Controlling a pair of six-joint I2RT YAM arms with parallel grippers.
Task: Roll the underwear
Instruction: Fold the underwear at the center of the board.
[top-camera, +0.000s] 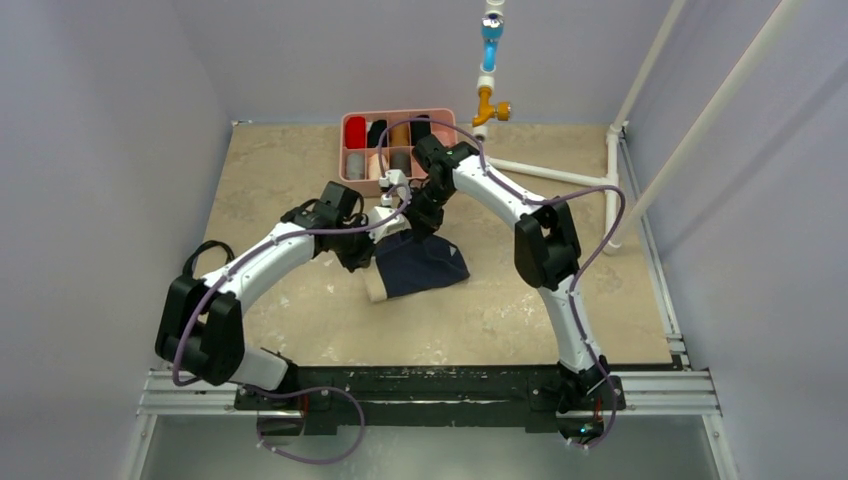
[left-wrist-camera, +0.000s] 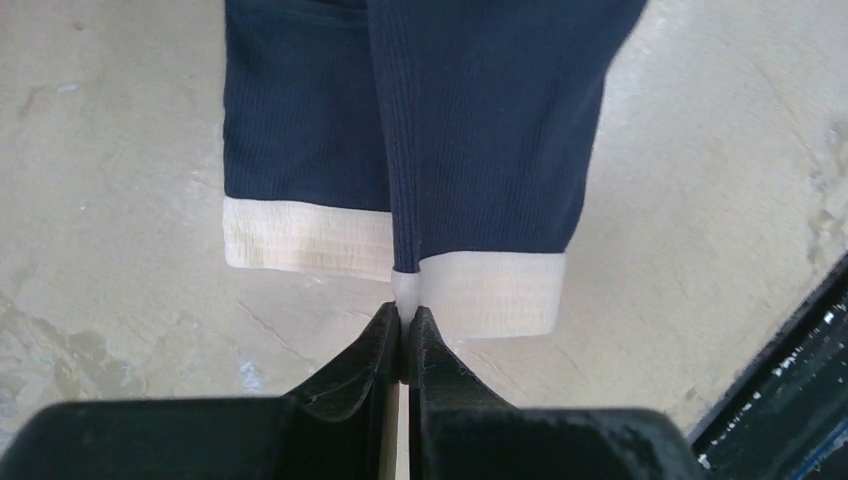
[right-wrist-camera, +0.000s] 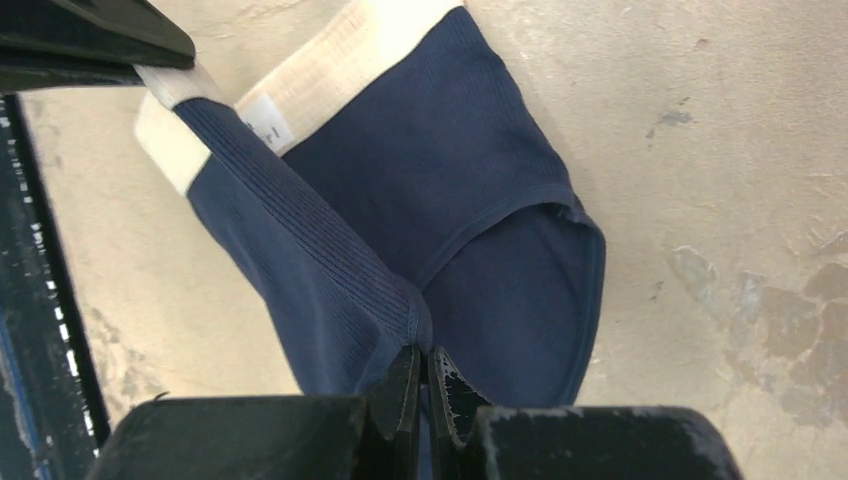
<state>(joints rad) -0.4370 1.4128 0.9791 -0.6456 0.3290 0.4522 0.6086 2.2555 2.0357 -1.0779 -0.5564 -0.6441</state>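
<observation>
The navy underwear (top-camera: 420, 265) with its pale cream band lies mid-table, one side lifted and folded over. My left gripper (left-wrist-camera: 403, 320) is shut on the cream waistband's folded corner (left-wrist-camera: 410, 290). In the right wrist view the underwear (right-wrist-camera: 480, 190) spreads flat below a raised ribbed fold. My right gripper (right-wrist-camera: 422, 362) is shut on the navy leg edge of that fold. From above, the left gripper (top-camera: 368, 252) is at the garment's left and the right gripper (top-camera: 420, 222) is at its far edge.
A pink tray (top-camera: 348, 150) holding several fabric rolls stands at the back of the table, just behind the right arm. White pipes (top-camera: 560, 175) lie at the back right. A black rail (top-camera: 430, 385) runs along the near edge.
</observation>
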